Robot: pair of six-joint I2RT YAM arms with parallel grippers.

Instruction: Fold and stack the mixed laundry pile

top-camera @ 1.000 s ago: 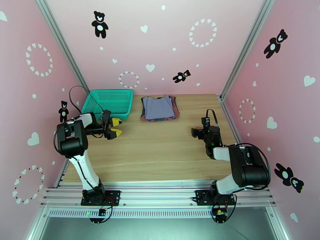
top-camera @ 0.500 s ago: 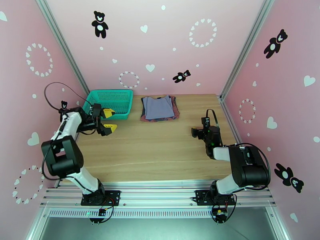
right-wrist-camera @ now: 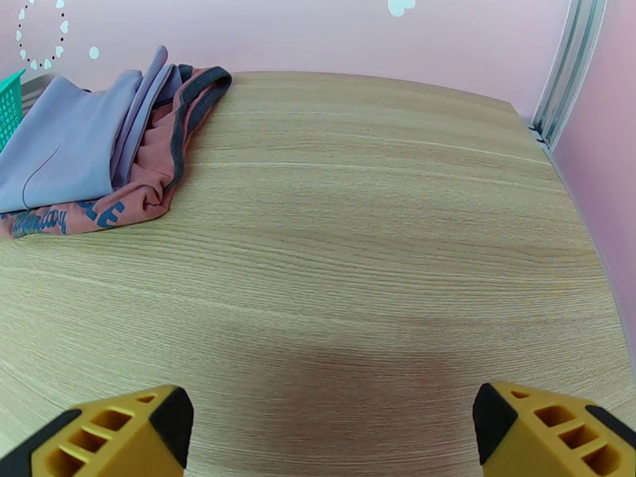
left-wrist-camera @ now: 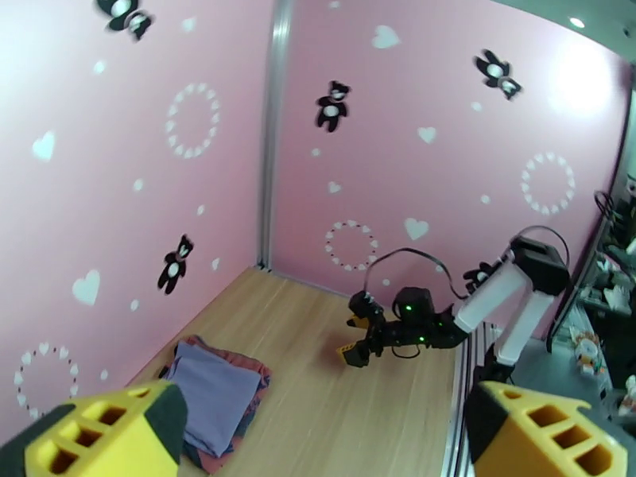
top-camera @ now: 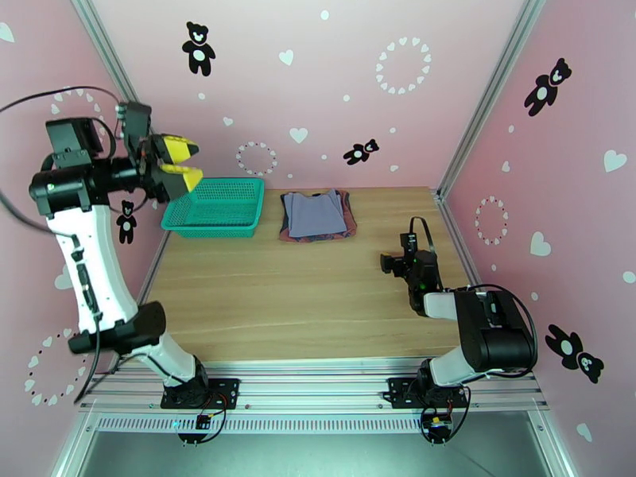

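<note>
While my left gripper (top-camera: 180,162) and right gripper (right-wrist-camera: 334,429) both gape empty, I see the grey-lavender shirt (top-camera: 314,213) lying atop the rust-red tank top (right-wrist-camera: 141,194) at the far edge of the worktop (top-camera: 302,300), beside the teal mesh basket (top-camera: 215,226).

The grey-lavender shirt (top-camera: 316,214) is lying folded into a flat, neat rectangle on top of the rust-red tank top (top-camera: 350,223), which is lying folded and flat beneath it. The tank top is showing past the shirt's right and near edges. Its dark navy trim is curving around the far right corner, and its blue lettering is peeking out along the near edge. Together they are sitting as one small stack at the far middle of the desk (top-camera: 302,304).
</note>
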